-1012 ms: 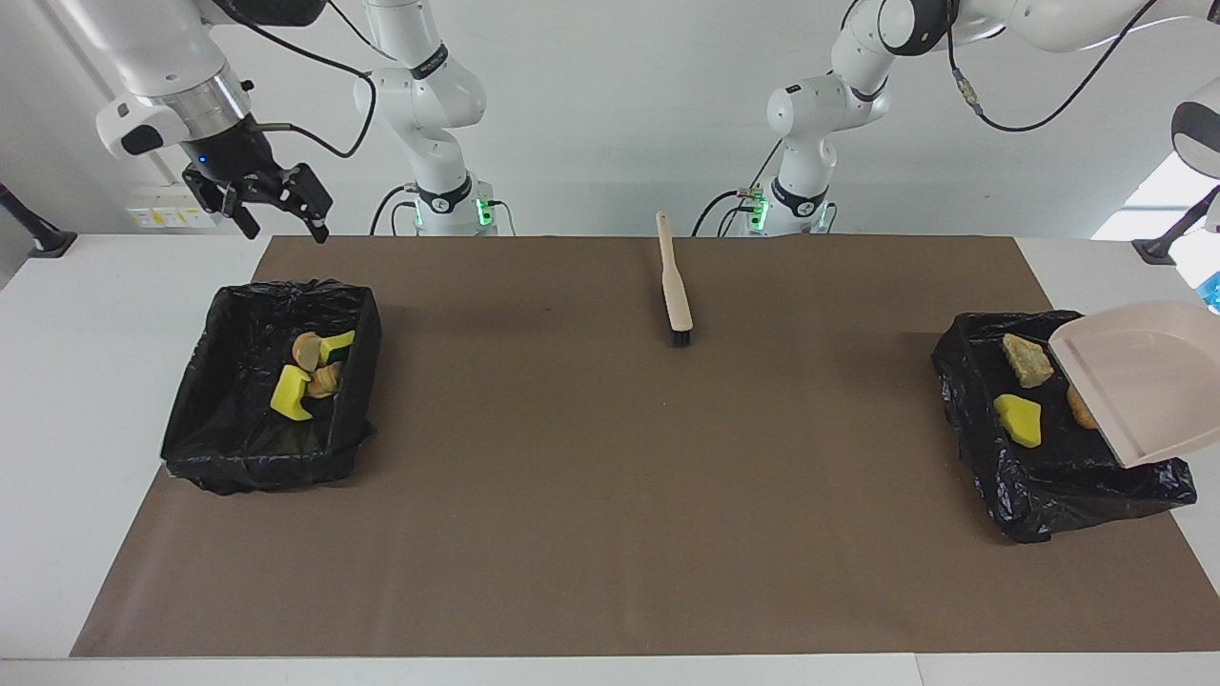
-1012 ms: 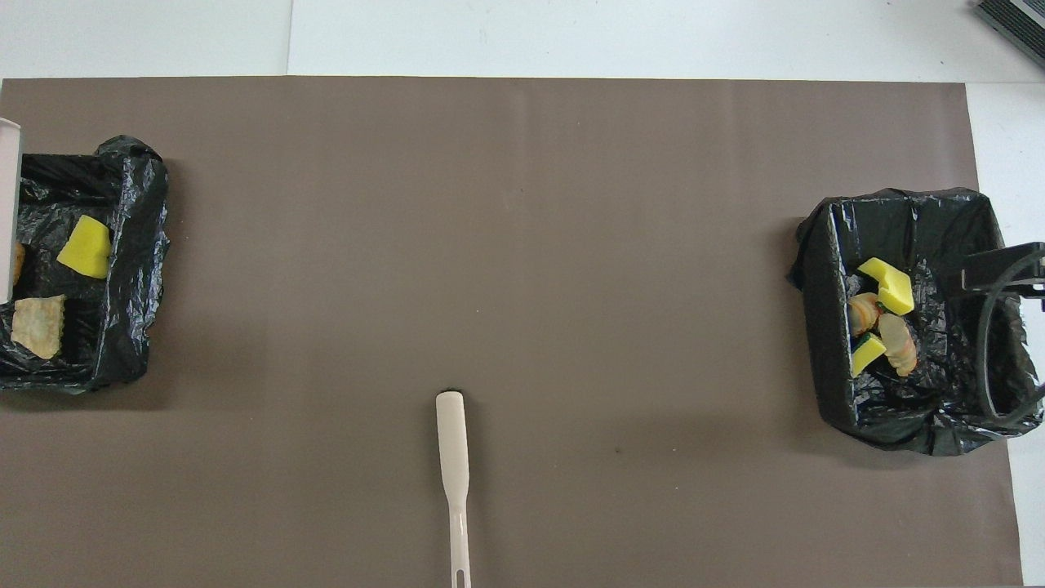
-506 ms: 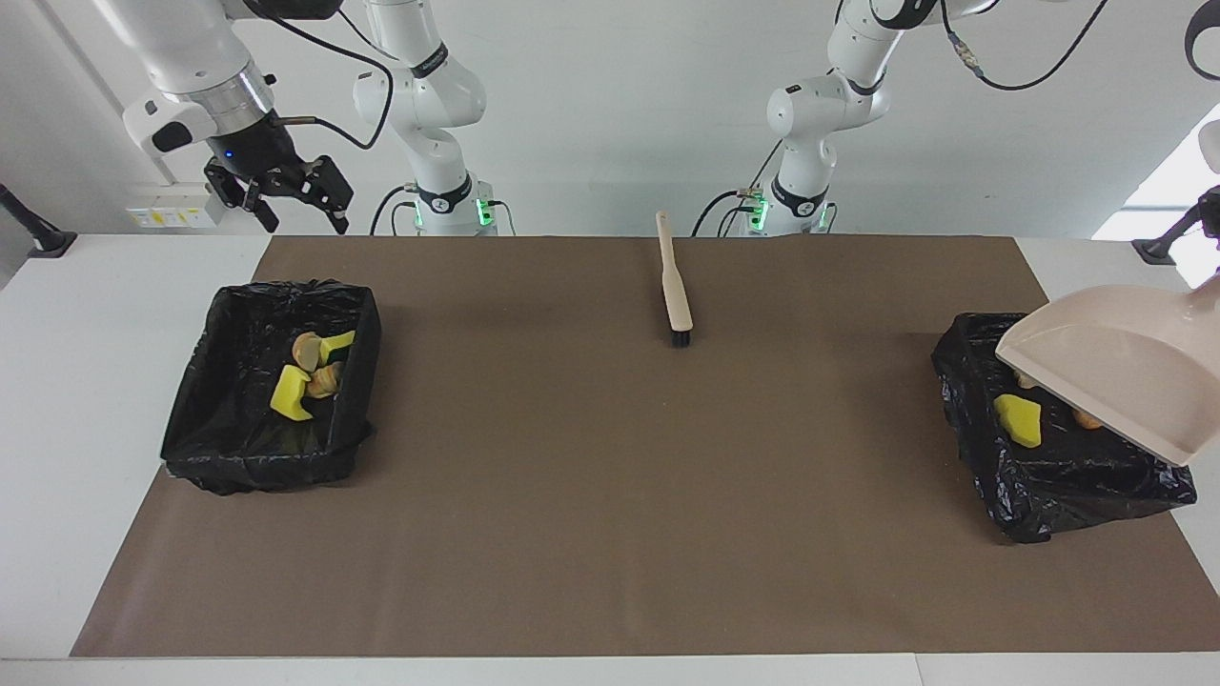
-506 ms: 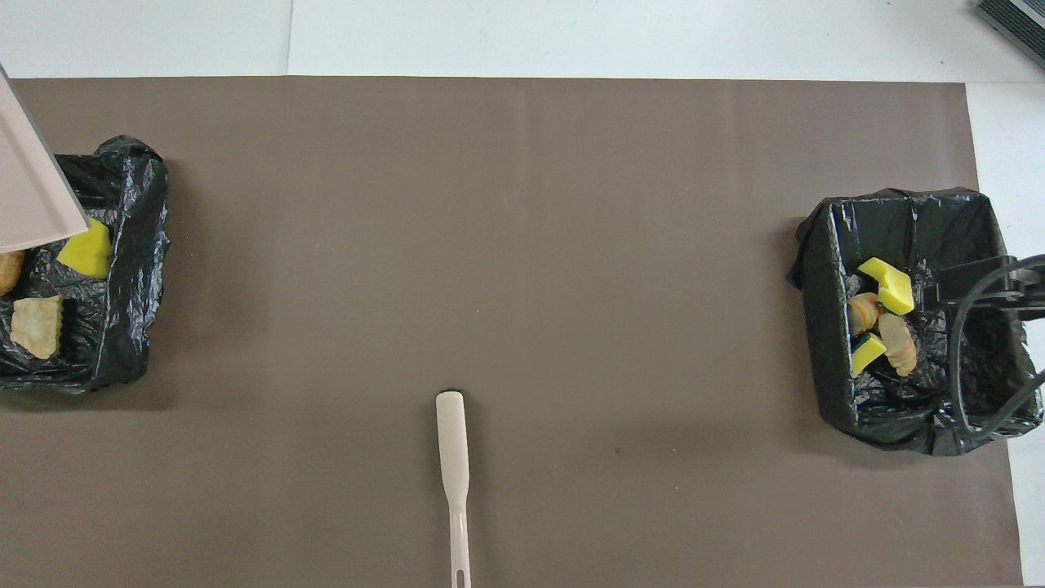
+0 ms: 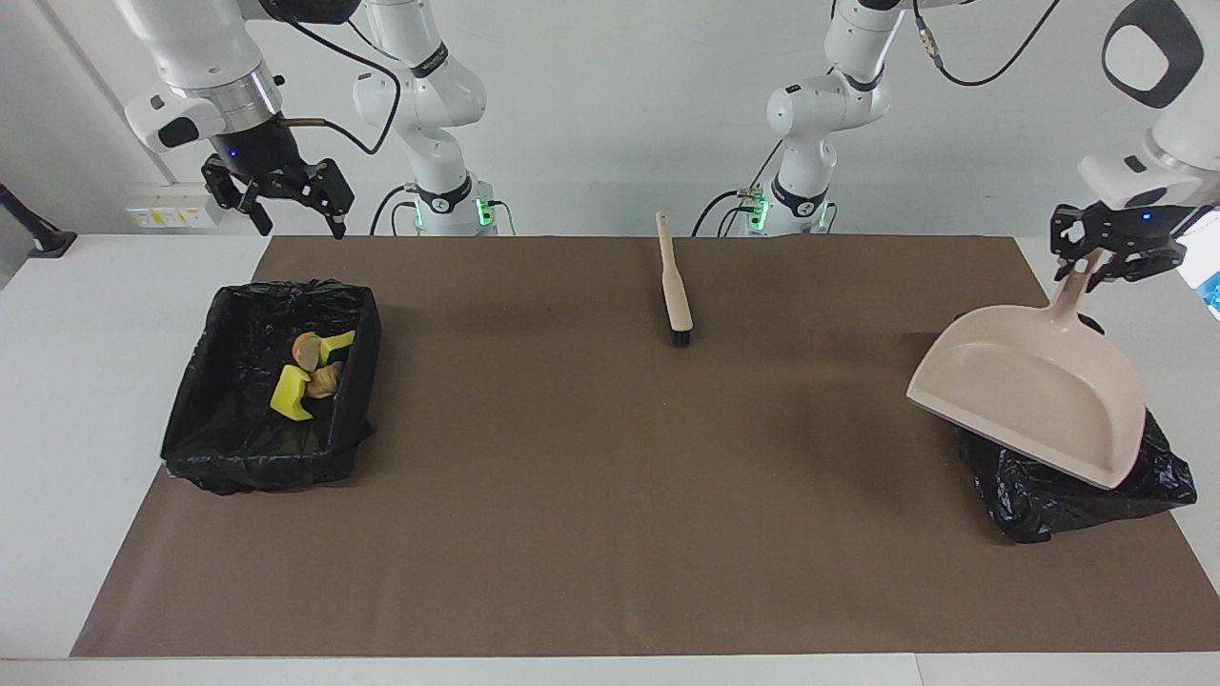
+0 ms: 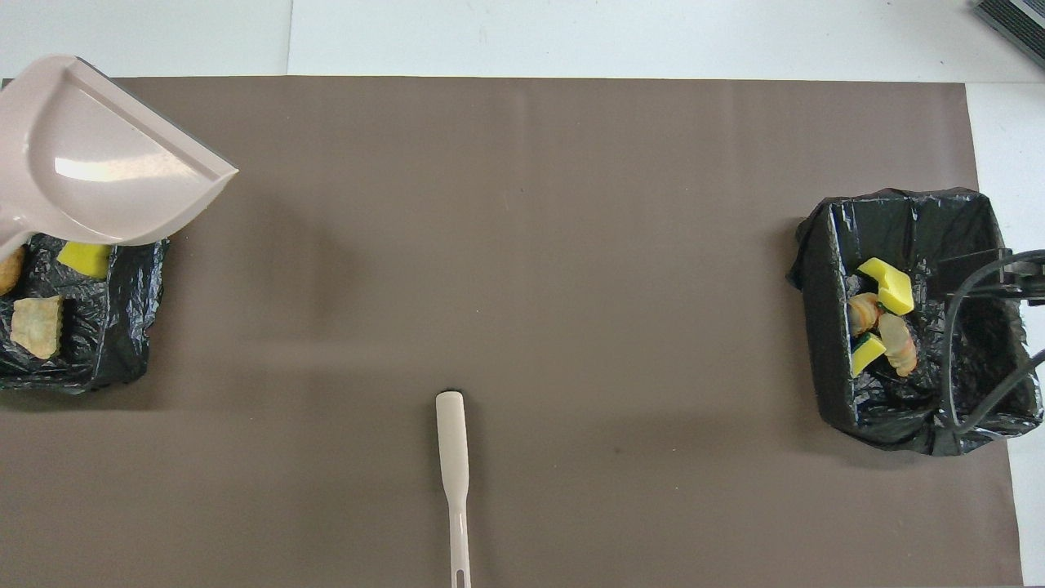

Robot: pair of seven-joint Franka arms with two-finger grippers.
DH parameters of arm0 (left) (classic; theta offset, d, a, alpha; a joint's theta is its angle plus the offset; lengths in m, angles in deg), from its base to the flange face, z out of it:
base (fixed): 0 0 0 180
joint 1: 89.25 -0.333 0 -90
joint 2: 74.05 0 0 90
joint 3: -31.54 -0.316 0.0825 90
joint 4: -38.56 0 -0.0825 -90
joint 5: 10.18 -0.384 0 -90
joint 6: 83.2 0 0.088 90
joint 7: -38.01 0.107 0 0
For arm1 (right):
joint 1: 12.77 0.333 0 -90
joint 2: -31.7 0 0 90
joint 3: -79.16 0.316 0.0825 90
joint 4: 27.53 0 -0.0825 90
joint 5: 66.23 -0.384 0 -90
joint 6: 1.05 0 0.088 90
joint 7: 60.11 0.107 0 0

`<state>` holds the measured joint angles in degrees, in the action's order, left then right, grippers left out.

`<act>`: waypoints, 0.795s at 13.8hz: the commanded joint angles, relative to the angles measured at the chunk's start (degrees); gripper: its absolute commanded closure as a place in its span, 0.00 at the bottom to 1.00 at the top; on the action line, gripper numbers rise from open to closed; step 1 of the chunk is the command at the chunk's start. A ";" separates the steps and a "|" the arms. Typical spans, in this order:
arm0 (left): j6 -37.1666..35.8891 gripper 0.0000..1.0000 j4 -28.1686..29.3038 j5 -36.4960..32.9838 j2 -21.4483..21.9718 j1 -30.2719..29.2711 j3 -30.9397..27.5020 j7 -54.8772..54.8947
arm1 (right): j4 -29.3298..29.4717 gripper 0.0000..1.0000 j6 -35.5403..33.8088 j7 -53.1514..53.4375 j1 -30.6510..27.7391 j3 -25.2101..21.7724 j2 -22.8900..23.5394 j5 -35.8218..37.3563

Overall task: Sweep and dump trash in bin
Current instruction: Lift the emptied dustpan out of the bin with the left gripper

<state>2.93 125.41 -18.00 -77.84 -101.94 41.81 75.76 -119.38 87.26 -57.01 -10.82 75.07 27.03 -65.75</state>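
Trash [image 6: 882,318]: yellow-green sponge bits, tan lumps in bins. Left pincer [image 5: 1115,255] clenched on dustpan [image 5: 1034,391]; right pincer [image 5: 276,195] released.

Bright, even room light, soft shadows on the brown mat [image 5: 591,457], glare on the dustpan [image 6: 90,167].

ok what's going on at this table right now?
The left gripper holds the beige dustpan by its handle, raised and tilted over the black-lined bin at the left arm's end; the pan looks empty. Scraps lie in that bin, and more scraps in the other bin at the right arm's end. The right gripper waits open above the table near that bin. The brush lies untouched mid-table, near the robots.
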 commanded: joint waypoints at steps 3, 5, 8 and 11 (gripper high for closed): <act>3.77 1.00 13.25 5.33 6.78 0.11 11.42 -25.49 | -0.17 0.00 -2.44 -0.30 -0.29 0.22 -1.30 -0.56; 9.73 1.00 15.88 8.34 6.34 0.29 15.63 -33.76 | -0.17 0.00 -2.53 0.23 0.07 0.40 -1.31 -0.48; 17.92 1.00 18.79 9.56 3.90 0.38 22.83 -42.82 | -0.09 0.00 -2.17 0.06 -0.11 0.31 -1.22 -0.48; 22.75 1.00 19.32 9.84 -0.94 2.82 27.78 -51.88 | 0.00 0.00 -2.18 -0.03 -0.11 0.31 -1.22 -0.39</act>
<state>22.12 144.05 -8.88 -76.15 -101.13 68.33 28.71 -119.01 85.52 -57.01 -10.68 75.34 26.55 -65.84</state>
